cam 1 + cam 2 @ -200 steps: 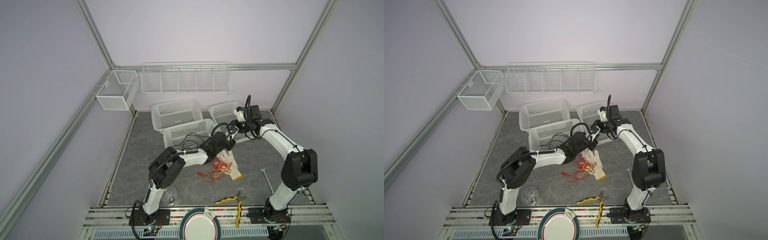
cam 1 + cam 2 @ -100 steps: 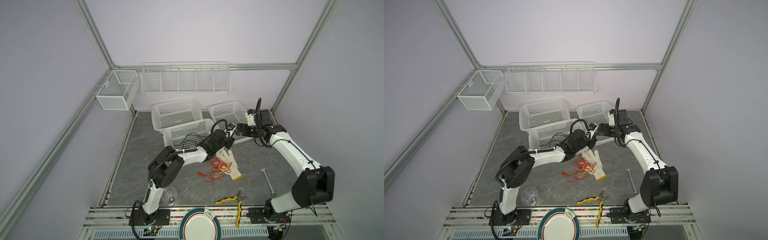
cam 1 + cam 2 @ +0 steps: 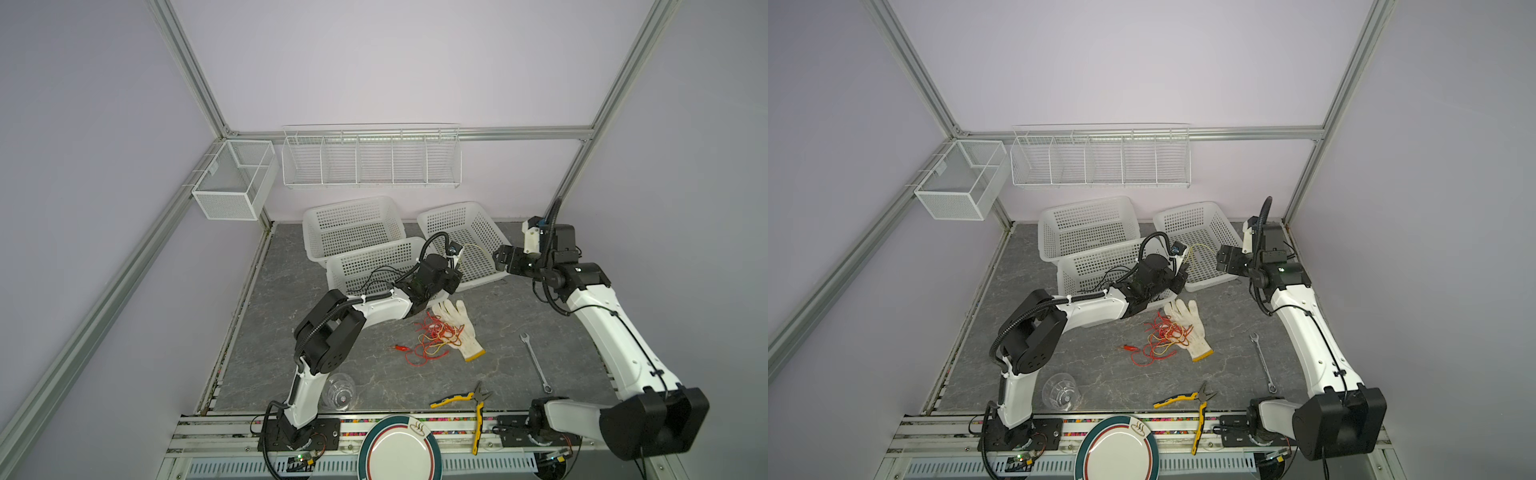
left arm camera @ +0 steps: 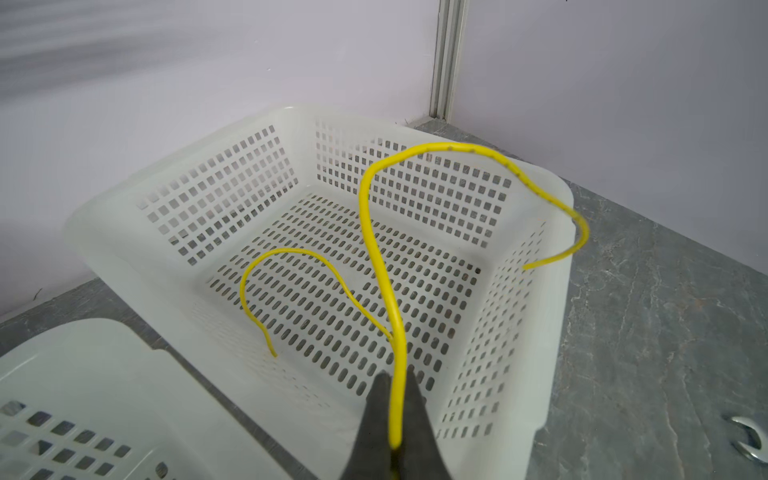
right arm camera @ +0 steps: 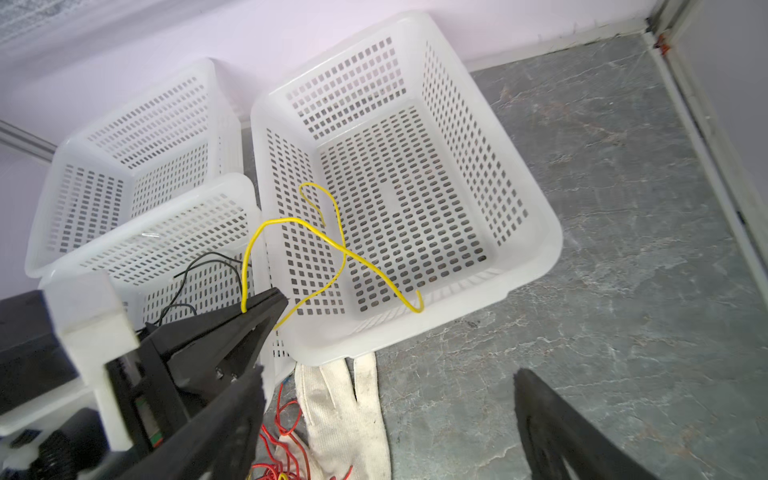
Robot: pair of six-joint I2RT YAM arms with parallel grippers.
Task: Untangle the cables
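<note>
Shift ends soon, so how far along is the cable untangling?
Done: thin black cables lie in the front basket. In hand: the left claw is shut on a yellow cable above the right basket; the right claw is open, holding nothing. Left: the red and yellow tangle on the table, partly over the glove.

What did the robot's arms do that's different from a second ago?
The right gripper pulled back to the right, away from the left gripper. Its jaws now stand wide open with nothing between them. The left gripper stayed shut on the yellow cable over the basket. The red tangle and the glove did not move.
</note>
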